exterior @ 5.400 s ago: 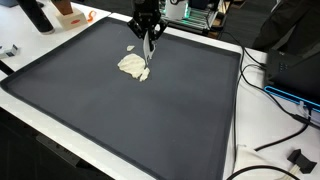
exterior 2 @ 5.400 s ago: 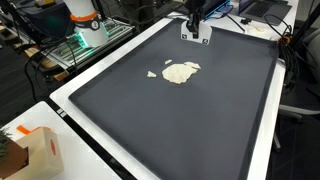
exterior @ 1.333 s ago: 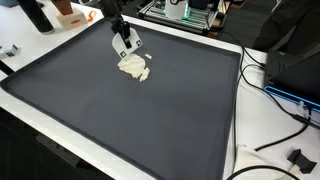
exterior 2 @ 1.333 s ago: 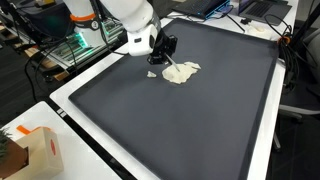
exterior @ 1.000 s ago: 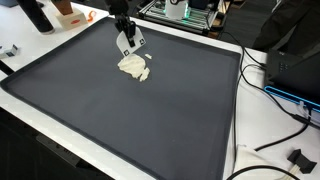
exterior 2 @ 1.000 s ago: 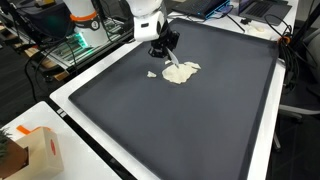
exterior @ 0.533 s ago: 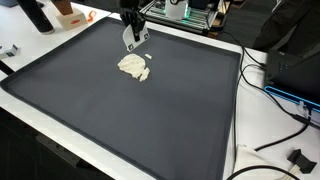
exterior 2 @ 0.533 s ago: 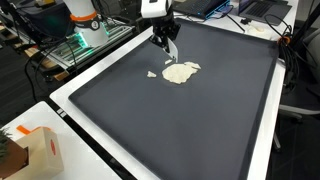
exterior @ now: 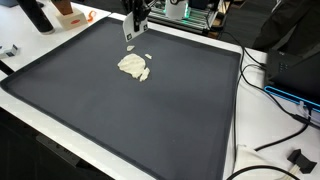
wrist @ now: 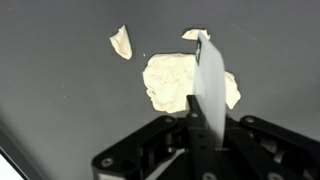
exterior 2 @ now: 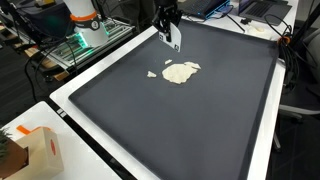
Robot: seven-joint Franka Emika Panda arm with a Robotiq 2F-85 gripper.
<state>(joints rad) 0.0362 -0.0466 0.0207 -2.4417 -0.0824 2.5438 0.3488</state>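
A pale, flattened lump of dough (exterior: 132, 66) (exterior 2: 181, 72) (wrist: 172, 82) lies on the dark mat (exterior: 150, 120) (exterior 2: 190, 120) in both exterior views. Small torn-off scraps rest beside it. My gripper (exterior: 134, 22) (exterior 2: 169, 27) (wrist: 200, 128) hangs above the mat's far edge, well clear of the dough. It is shut on a thin white scraper blade (exterior: 131, 31) (exterior 2: 173, 38) (wrist: 209, 85) that points down. In the wrist view the blade covers part of the dough.
A white table border (exterior: 60, 135) (exterior 2: 75, 110) frames the mat. An orange and white box (exterior 2: 38, 150) stands at one corner. Cables (exterior: 275, 120) and electronics (exterior: 295, 70) lie beside the mat. A rack of equipment (exterior: 190, 12) stands behind the far edge.
The gripper has moved sideways toward the mat's far edge, carrying the scraper. The dough and the scraps have stayed in place.
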